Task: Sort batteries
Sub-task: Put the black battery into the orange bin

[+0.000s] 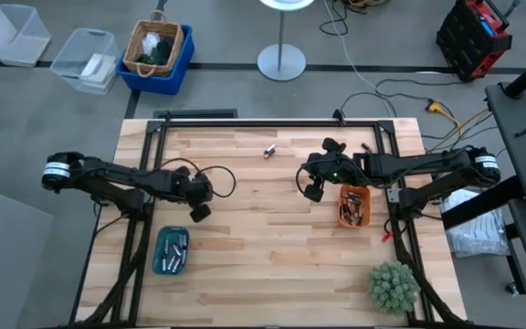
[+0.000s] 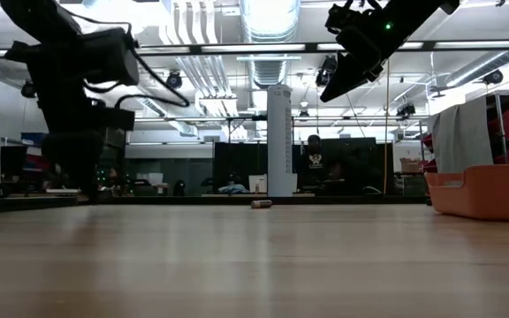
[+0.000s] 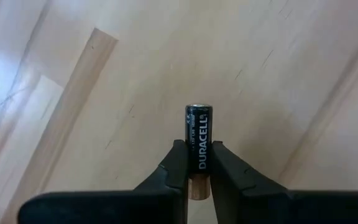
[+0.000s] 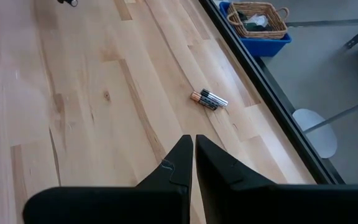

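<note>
My left gripper (image 3: 197, 163) pinches a battery (image 3: 198, 144) above the tabletop (image 1: 272, 238); my right gripper (image 4: 194, 155) hovers closed, empty. Batteries fill the teal tray (image 1: 170, 251) and orange tray (image 1: 353, 206).

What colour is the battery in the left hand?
Black with a copper end, on the battery in the left hand; left wrist view shows it best.

Only one text can be read: the brand name "DURACELL" in pale capital letters, running along the black body of the battery (image 3: 198, 146) that is clamped between the fingers of the left end effector (image 3: 197, 163). Above this word stands a line of much smaller print, too small to read. No other label or number is legible
</note>
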`<state>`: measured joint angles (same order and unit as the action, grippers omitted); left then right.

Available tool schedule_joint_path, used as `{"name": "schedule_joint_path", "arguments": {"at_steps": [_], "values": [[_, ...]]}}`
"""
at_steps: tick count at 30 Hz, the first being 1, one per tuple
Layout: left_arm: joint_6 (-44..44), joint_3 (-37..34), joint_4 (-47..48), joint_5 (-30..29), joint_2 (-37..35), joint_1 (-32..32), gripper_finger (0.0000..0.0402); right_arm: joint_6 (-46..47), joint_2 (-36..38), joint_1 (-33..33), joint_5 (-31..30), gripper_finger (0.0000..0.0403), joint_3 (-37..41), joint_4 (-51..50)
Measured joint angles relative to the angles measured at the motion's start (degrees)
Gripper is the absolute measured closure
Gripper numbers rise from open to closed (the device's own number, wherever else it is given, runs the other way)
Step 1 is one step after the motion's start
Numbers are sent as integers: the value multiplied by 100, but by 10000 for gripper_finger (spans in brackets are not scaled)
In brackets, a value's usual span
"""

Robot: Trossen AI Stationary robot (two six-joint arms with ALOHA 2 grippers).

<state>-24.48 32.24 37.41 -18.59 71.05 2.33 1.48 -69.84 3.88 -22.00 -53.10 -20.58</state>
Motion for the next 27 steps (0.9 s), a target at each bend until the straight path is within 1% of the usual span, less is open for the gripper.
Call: {"name": "schedule_joint_path", "arguments": {"at_steps": [4, 7, 10, 15, 17, 21, 23, 27], "values": [[153, 64, 20, 0, -206, -18, 382, -6, 0, 0, 1, 390, 0, 0], [547, 244, -271, -12, -373, -108, 382, -24, 0, 0, 132, 390, 0, 47], [1141, 459, -932, -16, -523, -203, 382, -148, 0, 0, 452, 390, 40, 451], [2476, 793, -2134, -36, -534, -297, 382, -631, 0, -2, 1526, 390, 337, 1757], [2957, 908, -2604, -36, -468, -306, 382, -842, 0, -2, 1870, 390, 453, 2254], [3731, 1026, -3521, 12, -255, -304, 382, -982, 0, -2, 2106, 390, 565, 2881], [4024, 1058, -4065, 178, -129, -304, 382, -1051, 0, 0, 2270, 390, 616, 3073], [4386, 1178, -4968, 743, 255, -304, 382, -1141, 0, -4, 2735, 390, 751, 3656]]}}
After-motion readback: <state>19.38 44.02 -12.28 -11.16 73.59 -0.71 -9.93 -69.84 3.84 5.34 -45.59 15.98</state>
